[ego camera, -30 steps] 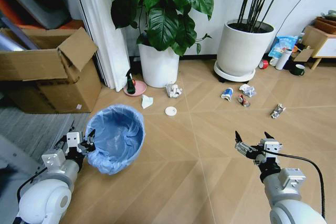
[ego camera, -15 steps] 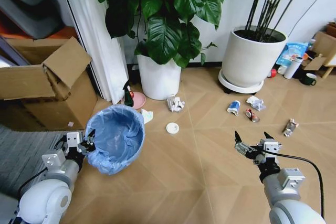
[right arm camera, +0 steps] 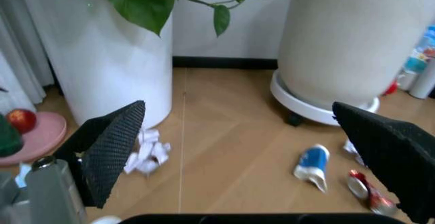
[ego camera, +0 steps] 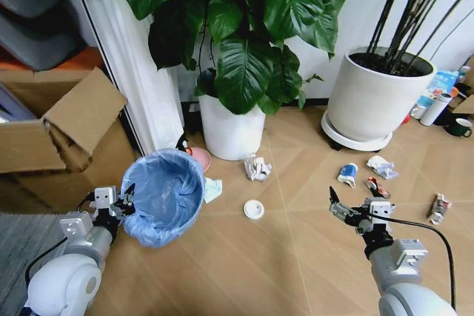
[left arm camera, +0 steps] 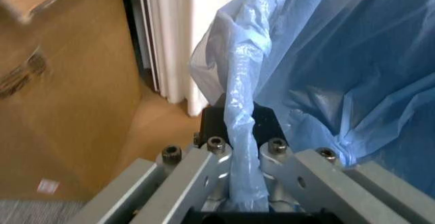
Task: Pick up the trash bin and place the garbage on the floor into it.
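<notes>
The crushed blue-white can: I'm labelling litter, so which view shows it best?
The right wrist view: the crushed blue-white can lies large on the floor. The head view shows it small; the left wrist view shows the trash bin instead.

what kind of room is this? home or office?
Can't tell for sure; it reads as an indoor lounge or office corner. Cues: chevron wood-look floor, two big potted plants in white pots by a white wall, an open cardboard box, litter such as a crushed can.
</notes>
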### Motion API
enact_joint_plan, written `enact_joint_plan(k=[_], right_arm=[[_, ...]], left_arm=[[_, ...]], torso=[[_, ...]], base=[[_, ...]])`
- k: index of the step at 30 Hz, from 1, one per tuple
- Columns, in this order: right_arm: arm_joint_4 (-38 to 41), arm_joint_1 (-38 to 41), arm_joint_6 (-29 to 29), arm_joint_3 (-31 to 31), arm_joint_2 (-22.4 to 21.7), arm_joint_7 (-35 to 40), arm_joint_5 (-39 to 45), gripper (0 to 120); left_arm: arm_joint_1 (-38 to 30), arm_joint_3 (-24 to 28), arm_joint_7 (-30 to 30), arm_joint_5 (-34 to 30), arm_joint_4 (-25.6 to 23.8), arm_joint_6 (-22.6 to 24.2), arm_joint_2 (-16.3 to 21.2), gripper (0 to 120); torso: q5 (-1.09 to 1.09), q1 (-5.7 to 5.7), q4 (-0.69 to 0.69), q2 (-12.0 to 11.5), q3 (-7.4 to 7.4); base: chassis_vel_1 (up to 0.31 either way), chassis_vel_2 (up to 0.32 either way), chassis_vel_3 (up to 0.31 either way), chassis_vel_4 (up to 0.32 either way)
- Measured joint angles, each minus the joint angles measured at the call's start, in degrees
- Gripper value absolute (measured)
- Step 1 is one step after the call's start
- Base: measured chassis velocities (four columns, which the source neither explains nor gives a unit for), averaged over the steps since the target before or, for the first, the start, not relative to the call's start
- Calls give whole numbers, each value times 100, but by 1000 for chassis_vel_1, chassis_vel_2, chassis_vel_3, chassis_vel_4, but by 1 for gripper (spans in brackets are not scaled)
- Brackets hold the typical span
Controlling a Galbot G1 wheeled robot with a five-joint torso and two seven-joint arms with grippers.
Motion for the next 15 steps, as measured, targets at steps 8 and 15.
enact_joint_plan(k=[8, 15], right_arm=[[-128, 53, 40, -31, -75, -1, 46, 100], [-407, 208, -14, -139, -216, 13, 196, 100]], left_arm=[[21, -9, -6, 5, -20, -1, 15, 0], [22, 23, -8, 4, 24, 11, 54, 0]], torso=[[4, 3, 0, 0, 2], [2, 0, 0, 0, -1]], base=[[-165, 213, 134, -191], [-7, 2, -21, 23]])
